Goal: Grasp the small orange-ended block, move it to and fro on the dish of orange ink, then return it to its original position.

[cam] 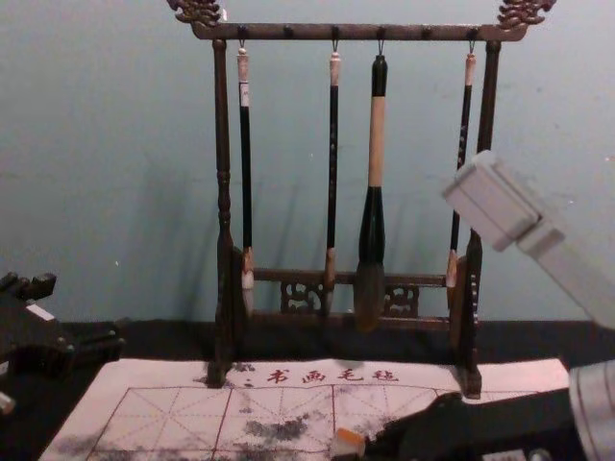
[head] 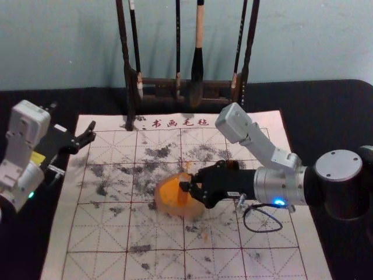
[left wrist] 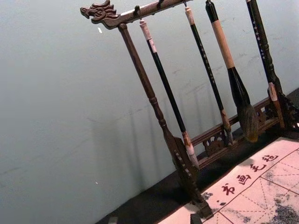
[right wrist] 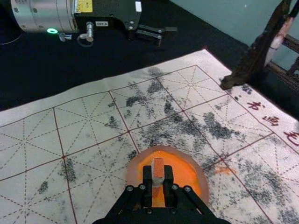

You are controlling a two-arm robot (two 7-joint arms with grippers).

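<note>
Head view. Item: small orange-ended block (head: 183,196), gripped and brought over the dish (head: 169,210) of orange ink (head: 169,188). The right hand (head: 185,186), reaching in from the right, is at work above the mat (head: 99,227). Progress, by my reckoning: the grasp is done, the to-and-fro at hand; how many strokes the block has had I cannot say. Left to do: whatever rubbing remains, then the return to its original spot. The left hand (head: 93,132), idle, hangs by the mat's far left corner, its fingers apart.

Left wrist view. Item: wooden rack (left wrist: 150,95) with hanging brushes (left wrist: 240,100) (handsome pieces, and no part of this job), the mat's printed edge beside its foot.

Right wrist view. Item: the block, clamped between the two fingertips of the right hand, its nearer part hidden between them and its orange-tinted end showing just past the tips. Beneath lies the dish, its rim spreading out on both sides of the grip — the block falls well within the round. Whether it touches the ink I cannot tell from here. The other arm's hand is farther off, beyond the mat's edge.

Chest view. Item: the block again, low in the view, at the very tips of the right hand, which comes in from the lower right; one face pale, one orange. It sits out ahead of the fingers — a tip hold, so rubbing hard might, I fancy, twist it.
</note>
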